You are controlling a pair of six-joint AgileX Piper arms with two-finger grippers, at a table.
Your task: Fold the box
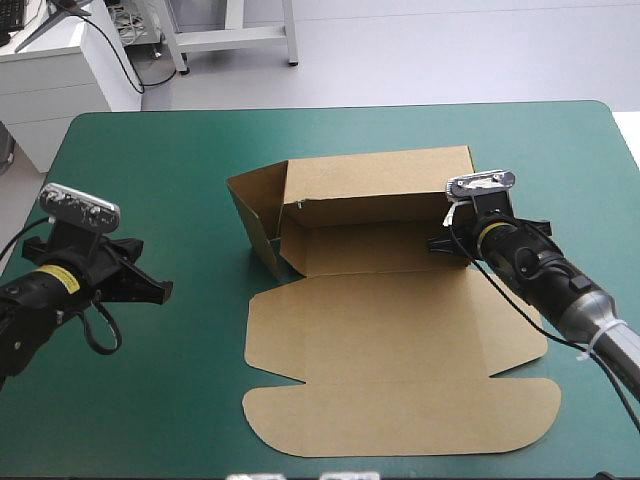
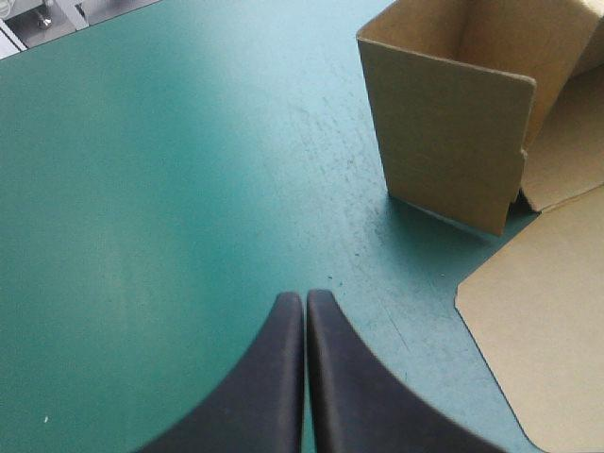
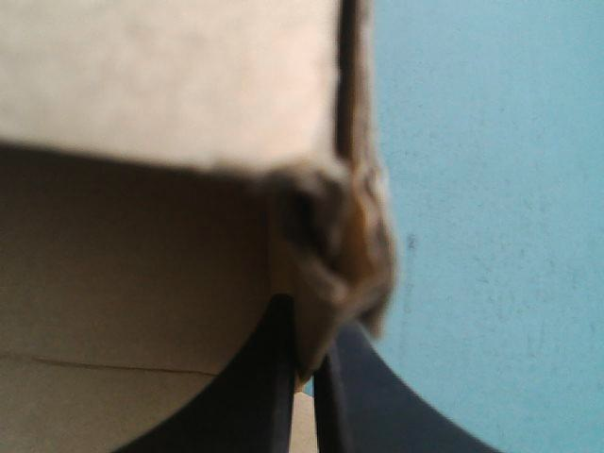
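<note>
The brown box [image 1: 390, 340] lies mid-table, its lid flat toward the near edge. The back wall [image 1: 385, 185] and the left side wall [image 1: 250, 215] stand raised. My right gripper [image 1: 437, 244] is at the right end of the back wall; in the right wrist view this gripper [image 3: 310, 363] is all but shut on a crumpled corner flap of the box [image 3: 326, 245]. My left gripper [image 1: 163, 291] hovers left of the box over the cover. In its wrist view the left gripper [image 2: 305, 298] is shut and empty, with the left wall of the box [image 2: 444, 142] ahead.
The teal-green cover [image 1: 150, 150] stretches bare between the left gripper and the box. The table's rounded far edge runs along the back, with white furniture [image 1: 50, 70] beyond the far-left corner.
</note>
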